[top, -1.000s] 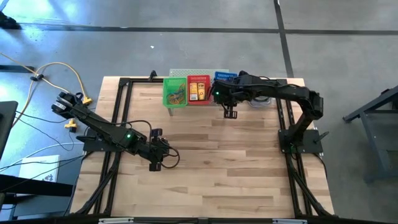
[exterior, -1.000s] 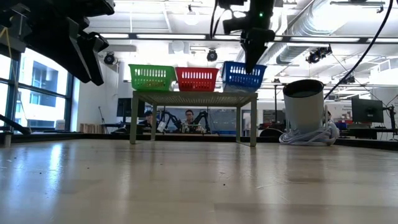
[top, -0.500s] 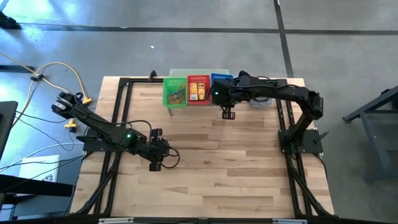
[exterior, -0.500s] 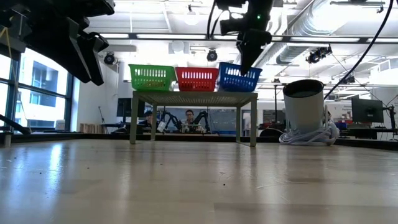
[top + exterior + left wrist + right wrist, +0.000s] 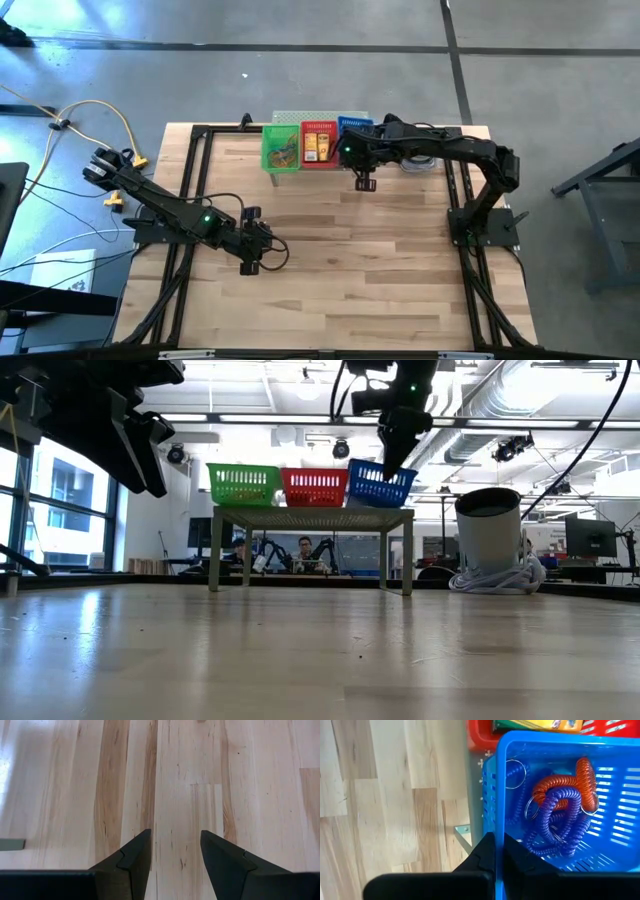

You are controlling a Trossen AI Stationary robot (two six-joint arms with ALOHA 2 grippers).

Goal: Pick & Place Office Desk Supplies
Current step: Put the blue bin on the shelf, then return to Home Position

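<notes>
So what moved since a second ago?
The right end effector, shut on the blue basket's front wall, has dragged it toward the red basket. The coils are still inside. The left end effector, green basket and red basket stayed put.

Seen from above, three mesh baskets — green [image 5: 281,147], red [image 5: 320,144] and blue [image 5: 356,124] — sat in a row at the wooden table's [image 5: 330,290] far edge. The right gripper [image 5: 365,184] reached beside the blue basket; the left gripper [image 5: 251,266] hovered over bare boards — well apart.
</notes>
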